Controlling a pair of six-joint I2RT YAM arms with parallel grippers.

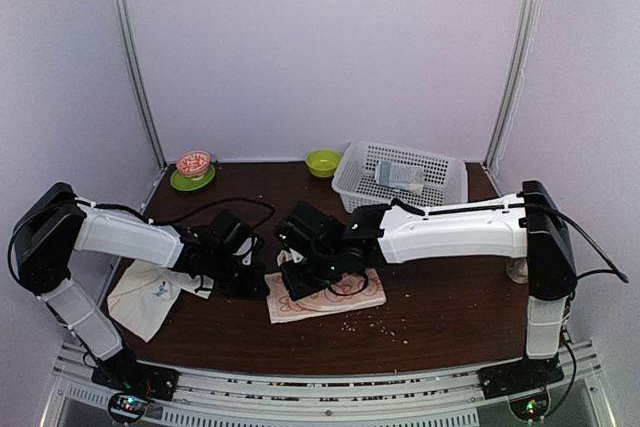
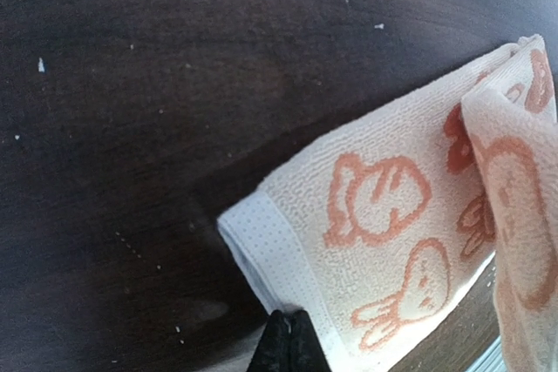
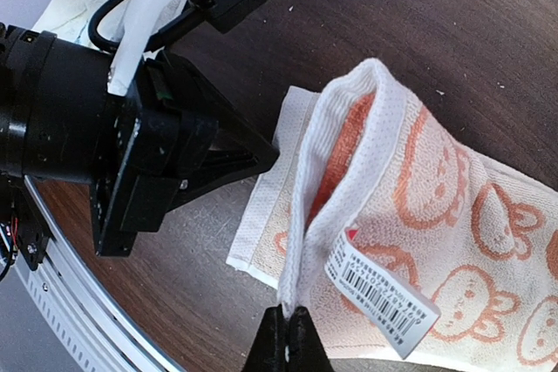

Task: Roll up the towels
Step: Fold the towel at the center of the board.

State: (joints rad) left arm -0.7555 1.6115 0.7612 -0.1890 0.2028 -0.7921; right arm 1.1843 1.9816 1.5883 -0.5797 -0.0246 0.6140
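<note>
Dark wood counter [image 1: 450,297], pale walls behind. Near edge, centre: patterned towel [image 1: 335,297], mostly flat. Right gripper [image 3: 286,337] has its jaws together, clamped on a raised fold of hem beside the barcode tag [image 3: 379,302]. Left gripper [image 2: 286,341] has its jaws together on the white hem of the lower layer. Plain towel [image 1: 145,292] lies crumpled at the left, not held.

Risks, as judged:
- Both pinches are thin, so a pull could slip the hem free.
- The grippers sit very close, so turning the fold over could knock them together.
- Uneven pull would skew the roll.

Farther back, the green bowl [image 1: 323,162] and basket [image 1: 445,187] are side by side and unlikely to interfere.
</note>
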